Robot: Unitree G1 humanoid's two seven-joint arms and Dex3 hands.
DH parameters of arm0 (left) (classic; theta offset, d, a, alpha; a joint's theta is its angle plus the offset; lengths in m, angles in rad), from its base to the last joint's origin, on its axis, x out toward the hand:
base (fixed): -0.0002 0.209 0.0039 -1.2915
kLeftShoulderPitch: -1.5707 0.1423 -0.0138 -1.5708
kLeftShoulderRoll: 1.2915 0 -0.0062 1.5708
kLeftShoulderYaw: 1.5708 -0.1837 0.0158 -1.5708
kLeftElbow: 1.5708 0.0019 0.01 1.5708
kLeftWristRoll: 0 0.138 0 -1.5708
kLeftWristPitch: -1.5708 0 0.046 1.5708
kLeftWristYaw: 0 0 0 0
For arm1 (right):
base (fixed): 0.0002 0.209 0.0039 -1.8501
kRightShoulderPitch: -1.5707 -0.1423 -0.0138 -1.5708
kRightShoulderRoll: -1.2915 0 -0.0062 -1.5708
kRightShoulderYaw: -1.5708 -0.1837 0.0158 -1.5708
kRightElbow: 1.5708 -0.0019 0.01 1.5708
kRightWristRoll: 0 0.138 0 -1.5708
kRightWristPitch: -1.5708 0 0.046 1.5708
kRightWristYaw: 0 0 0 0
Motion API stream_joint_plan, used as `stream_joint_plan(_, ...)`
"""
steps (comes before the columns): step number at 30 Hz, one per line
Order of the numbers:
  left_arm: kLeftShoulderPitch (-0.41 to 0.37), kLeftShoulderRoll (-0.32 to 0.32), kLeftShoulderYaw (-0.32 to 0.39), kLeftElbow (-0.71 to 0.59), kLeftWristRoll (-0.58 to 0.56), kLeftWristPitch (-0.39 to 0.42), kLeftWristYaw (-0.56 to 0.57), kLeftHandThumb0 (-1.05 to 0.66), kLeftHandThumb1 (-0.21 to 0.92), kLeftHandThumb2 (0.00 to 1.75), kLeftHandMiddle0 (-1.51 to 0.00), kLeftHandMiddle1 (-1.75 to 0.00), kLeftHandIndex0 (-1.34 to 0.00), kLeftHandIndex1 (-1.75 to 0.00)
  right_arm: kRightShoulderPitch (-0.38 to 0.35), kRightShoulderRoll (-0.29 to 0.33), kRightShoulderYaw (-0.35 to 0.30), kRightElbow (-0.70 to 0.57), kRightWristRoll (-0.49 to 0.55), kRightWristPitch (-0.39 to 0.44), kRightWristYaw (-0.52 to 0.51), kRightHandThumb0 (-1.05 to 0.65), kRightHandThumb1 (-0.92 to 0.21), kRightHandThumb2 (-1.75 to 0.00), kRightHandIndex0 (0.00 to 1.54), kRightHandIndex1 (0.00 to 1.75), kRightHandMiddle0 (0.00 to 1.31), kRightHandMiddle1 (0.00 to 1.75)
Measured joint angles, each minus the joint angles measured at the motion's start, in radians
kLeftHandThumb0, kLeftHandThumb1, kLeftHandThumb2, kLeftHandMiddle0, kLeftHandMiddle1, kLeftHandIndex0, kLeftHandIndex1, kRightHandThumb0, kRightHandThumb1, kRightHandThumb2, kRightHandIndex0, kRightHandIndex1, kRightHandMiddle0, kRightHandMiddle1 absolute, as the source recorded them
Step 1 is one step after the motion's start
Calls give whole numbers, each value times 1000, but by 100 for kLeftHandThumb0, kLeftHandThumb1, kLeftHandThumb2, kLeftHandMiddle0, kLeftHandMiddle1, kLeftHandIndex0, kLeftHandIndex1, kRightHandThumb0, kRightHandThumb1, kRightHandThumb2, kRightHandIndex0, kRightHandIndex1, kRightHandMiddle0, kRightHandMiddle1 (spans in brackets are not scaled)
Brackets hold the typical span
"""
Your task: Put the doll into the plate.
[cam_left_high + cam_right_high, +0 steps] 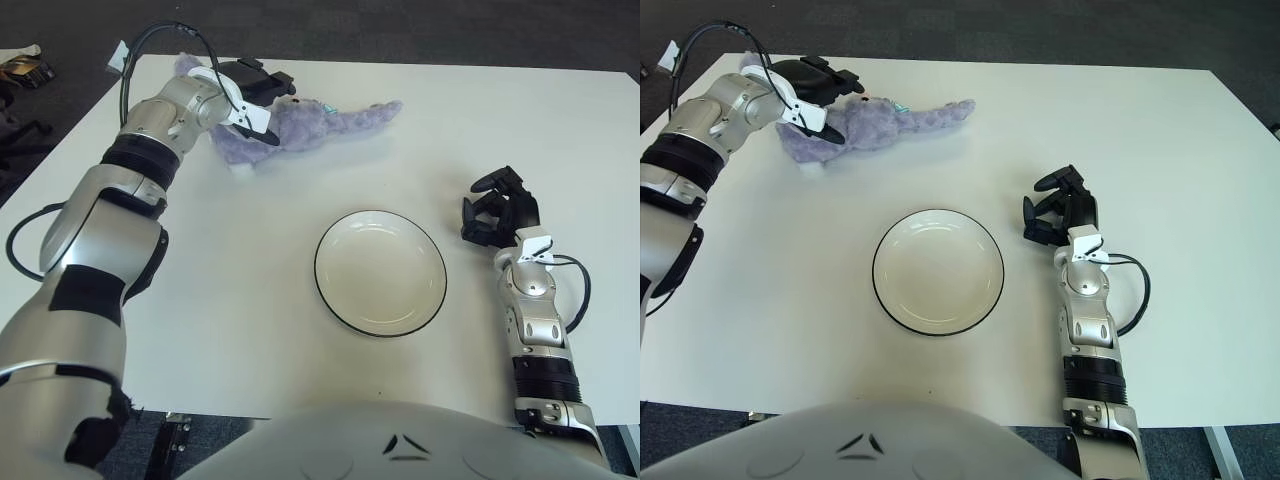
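My left hand [252,85] sits atop the doll [300,125], fingers [268,80] spread over its head (not yet closed); my right hand [497,215] curls empty beside the plate [380,272].

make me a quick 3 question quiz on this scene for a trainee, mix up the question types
1. True or false: the doll already lies in the plate.
2. Multiple choice: where is the left hand?
A. over the plate
B. at the doll, at the table's far left
C. off the table's near edge
3. Short answer: which hand is idle, and on which side of the plate does it show?

Key
1. False. The purple doll lies on the white table, beyond the plate, which holds nothing.
2. B. The hand is at the doll's head end; a firm grasp cannot be confirmed.
3. The right hand, fingers curled and holding nothing, shows to the right of the plate.
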Motion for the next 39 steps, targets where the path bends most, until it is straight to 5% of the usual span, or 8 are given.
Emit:
stream_joint_plan(13,0,17,-41,-13,82,37,0,-105,92,70,-23,-143,0,-54,2,-1,0,-4,-3,11,-10,-1,-37,-120,64,156,39,175)
stream_joint_plan(19,0,17,-59,-14,118,65,0,-105,92,77,-26,-168,0,-49,4,-1,0,-5,-3,11,-10,-1,-34,-125,64,161,38,175)
stream_joint_plan(28,0,16,-78,-15,159,103,24,-105,92,77,-26,-174,0,-54,3,-2,-4,-5,2,10,-5,-1,-34,-126,63,164,38,175)
stream_joint_plan(39,29,10,-80,-40,194,243,81,-105,92,67,-26,-175,0,-56,2,-3,-11,4,6,-5,9,-1,-32,-130,63,167,39,175)
